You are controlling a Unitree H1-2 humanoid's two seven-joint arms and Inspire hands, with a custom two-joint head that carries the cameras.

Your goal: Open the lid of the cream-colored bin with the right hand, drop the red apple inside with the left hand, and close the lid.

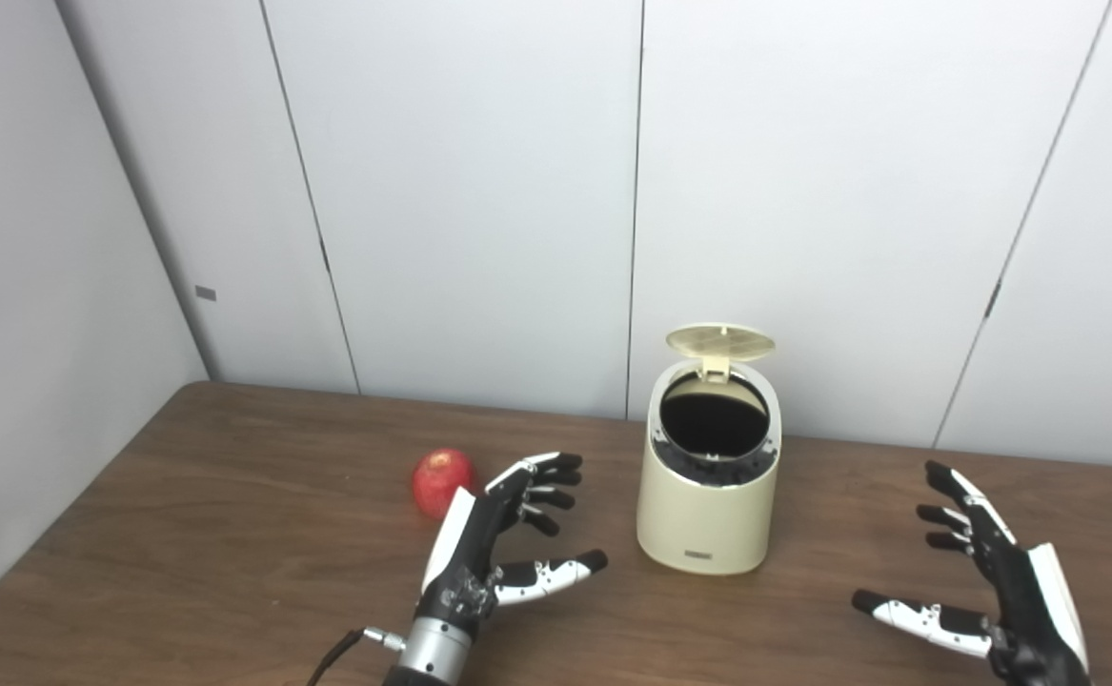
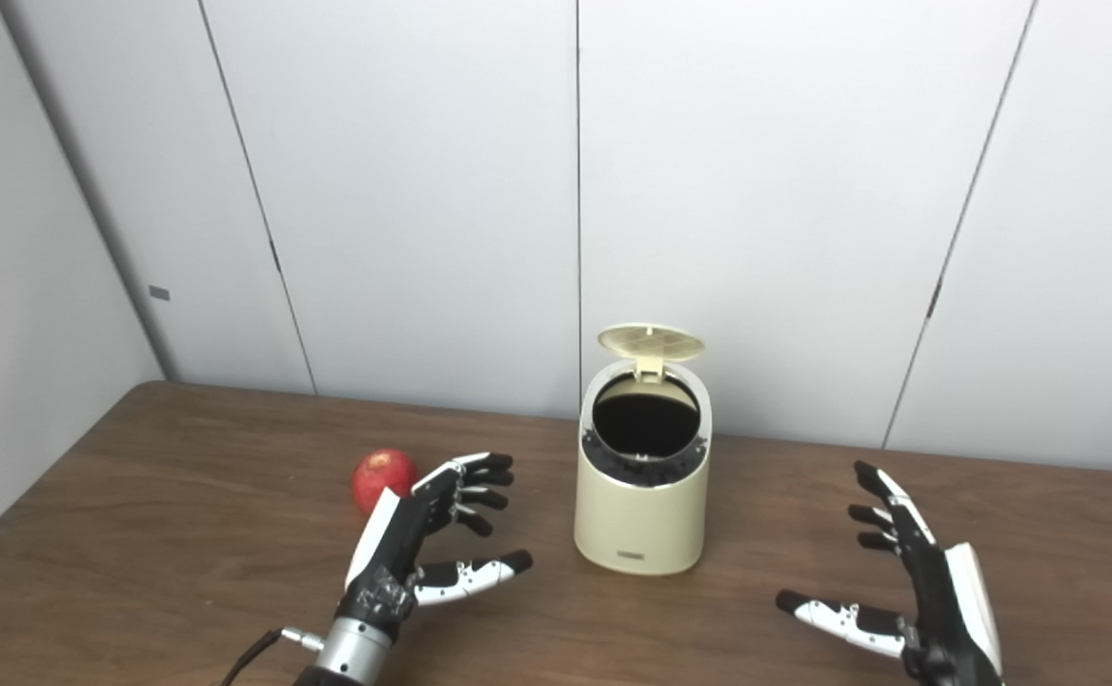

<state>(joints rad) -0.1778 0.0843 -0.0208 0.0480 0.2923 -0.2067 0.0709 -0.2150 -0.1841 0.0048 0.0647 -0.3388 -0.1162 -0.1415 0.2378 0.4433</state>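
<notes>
Lid (image 1: 718,342) of the bin (image 1: 709,510) was raised. Apple (image 1: 441,481) was left on the table (image 1: 232,534); left hand (image 1: 498,543) and right hand (image 1: 994,581) were spread, empty.

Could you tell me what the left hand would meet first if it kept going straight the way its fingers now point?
Probably nothing: the left hand points up-right, between the red apple and the cream-colored bin, toward bare table; depth is uncertain.

The left hand (image 1: 494,553) covered part of the apple (image 1: 439,479); the bin (image 1: 708,514) interior looked dark, possibly empty; the desk (image 1: 232,534) was cropped at its near edge.
</notes>
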